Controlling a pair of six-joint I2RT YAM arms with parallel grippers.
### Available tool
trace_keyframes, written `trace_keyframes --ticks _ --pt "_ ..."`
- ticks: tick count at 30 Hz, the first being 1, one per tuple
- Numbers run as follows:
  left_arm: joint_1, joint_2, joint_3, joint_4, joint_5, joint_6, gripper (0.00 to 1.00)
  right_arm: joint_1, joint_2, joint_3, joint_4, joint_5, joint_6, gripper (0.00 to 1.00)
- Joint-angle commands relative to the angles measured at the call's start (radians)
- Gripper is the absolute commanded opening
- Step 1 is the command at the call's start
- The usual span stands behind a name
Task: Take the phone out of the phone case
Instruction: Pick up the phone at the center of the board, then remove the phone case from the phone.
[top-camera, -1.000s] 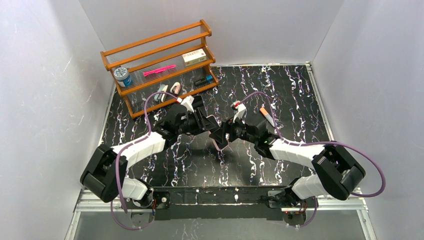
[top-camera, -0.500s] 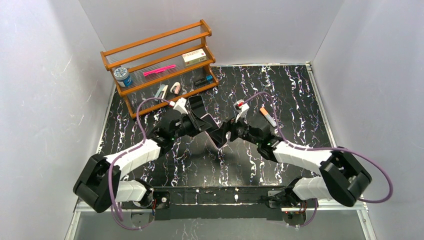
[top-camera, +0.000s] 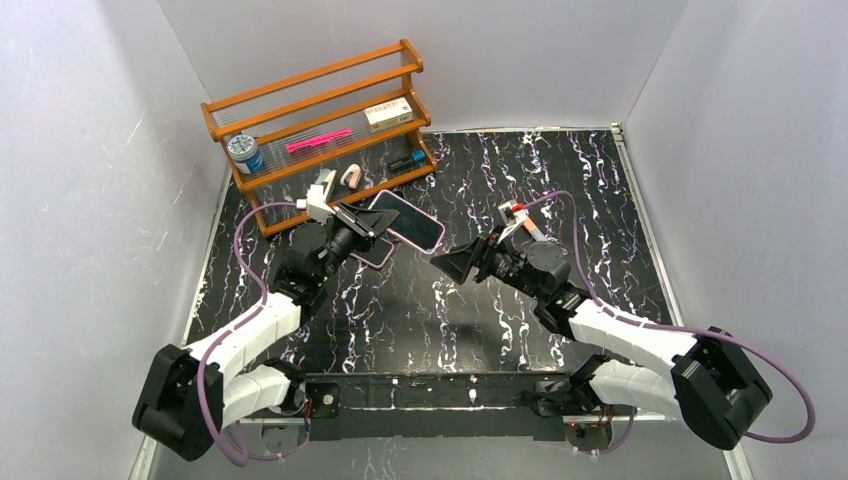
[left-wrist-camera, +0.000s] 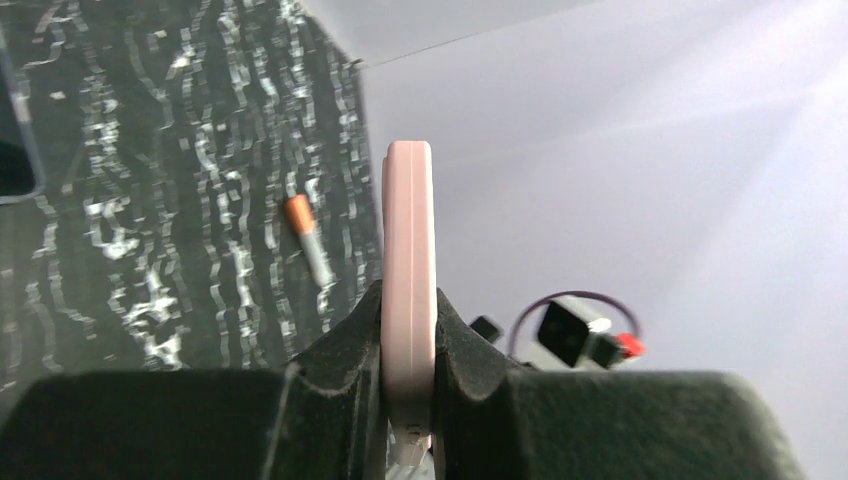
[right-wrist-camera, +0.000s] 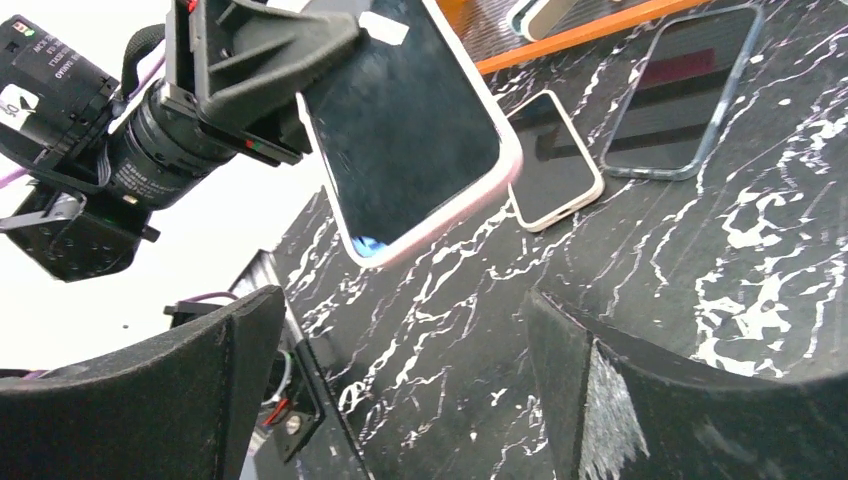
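White arm shells (top-camera: 258, 320) are being joined by black joint housings (top-camera: 182, 390). A purple cable (top-camera: 237, 245) is being looped alongside each arm.

The rack (top-camera: 320, 130) stands far left on the surface (top-camera: 600, 180). The phone (top-camera: 405, 220) hangs before it; a marker (left-wrist-camera: 308, 238) lies rightward.

case (left-wrist-camera: 408, 230) base hidden (by pincer (left-wrist-camera: 408, 310)), rack (right-wrist-camera: 560, 45) partly covered

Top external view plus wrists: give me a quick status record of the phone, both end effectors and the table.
phone in pink case: held by one end, off the table, not yet out of its case
left end effector: shut on phone in pink case
right end effector: open, empty, apart from the phone
on table: white-rimmed phone, clear-cased phone, orange-capped marker
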Motion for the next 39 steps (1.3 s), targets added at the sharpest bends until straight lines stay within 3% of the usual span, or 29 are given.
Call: trace_keyframes --ticks 1,11,31,39 --pt "0.003 -0.065 -0.007 0.184 -0.036 -0.136 0.0 -0.006 0.008 -0.009 0.141 -0.068 0.085 0.93" --pt "0.003 -0.064 -0.018 0.241 -0.013 -0.222 0.0 -0.005 0.101 0.032 0.32 -0.179 0.126 0.64" --pt "-0.015 -0.056 -0.037 0.298 0.017 -0.254 0.0 -0.008 0.143 0.073 0.474 -0.172 0.179 0.55" --pt "-0.019 -0.053 -0.046 0.318 0.03 -0.273 0.0 -0.023 0.183 0.07 0.525 -0.188 0.189 0.37"
